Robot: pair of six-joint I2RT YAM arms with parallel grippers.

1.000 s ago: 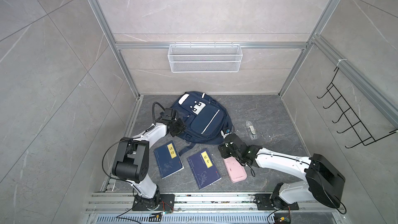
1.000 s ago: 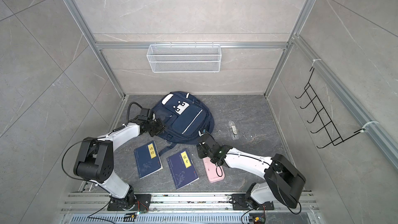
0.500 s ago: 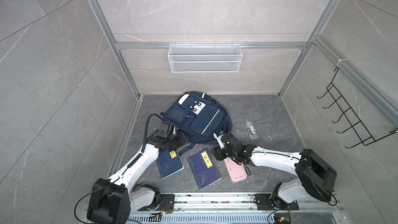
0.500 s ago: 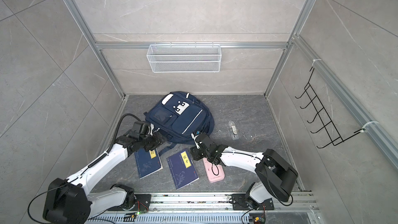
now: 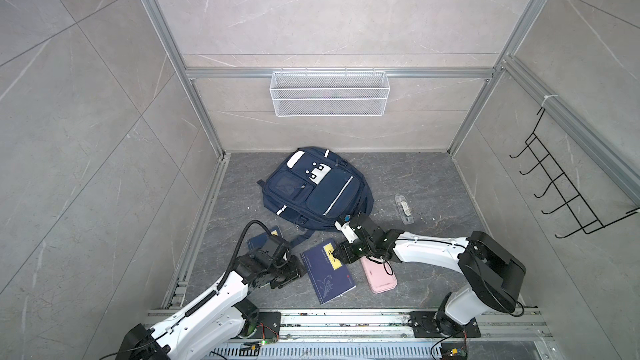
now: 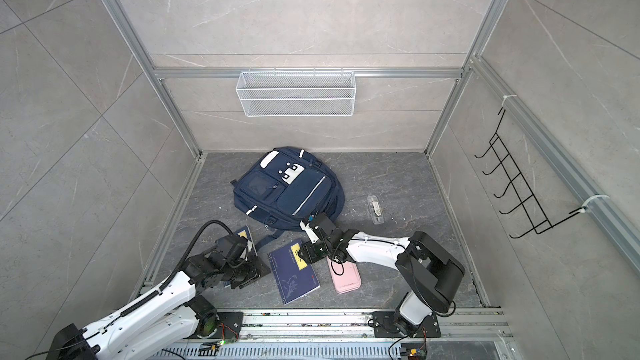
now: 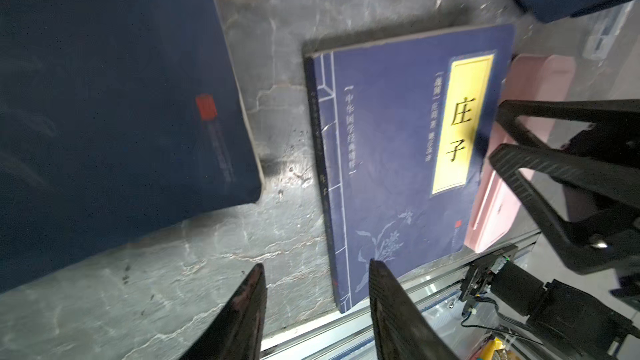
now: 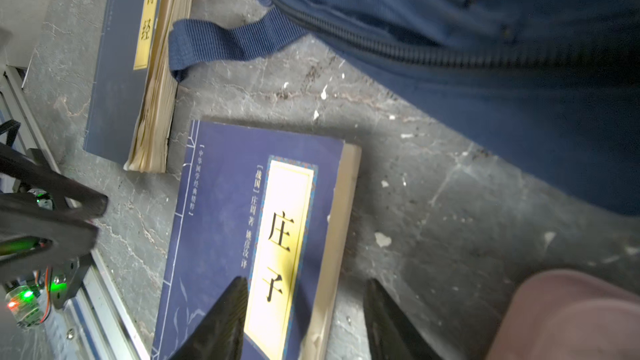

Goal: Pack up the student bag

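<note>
The bag [image 5: 313, 190] lies flat toward the back edge of the tabletop [image 5: 433, 181]. My right gripper [image 8: 304, 283], jaws apart, straddles the page edge of the middle book [image 5: 327, 277]; I'd lower squarely before closing. My left gripper [image 7: 315, 268] hangs apart, empty, by its spine.

We look steeply down from high overhead in both top views, taking in the whole floor [image 5: 408, 174]. Our two wrist cameras sit close above it, angled downward, and both show the yellow-labelled book [image 7: 391, 174].

The yellow label [image 7: 462, 122] on one navy book [image 7: 388, 154] reads 庄子; the other book [image 8: 117, 91] reads 诗经.
</note>
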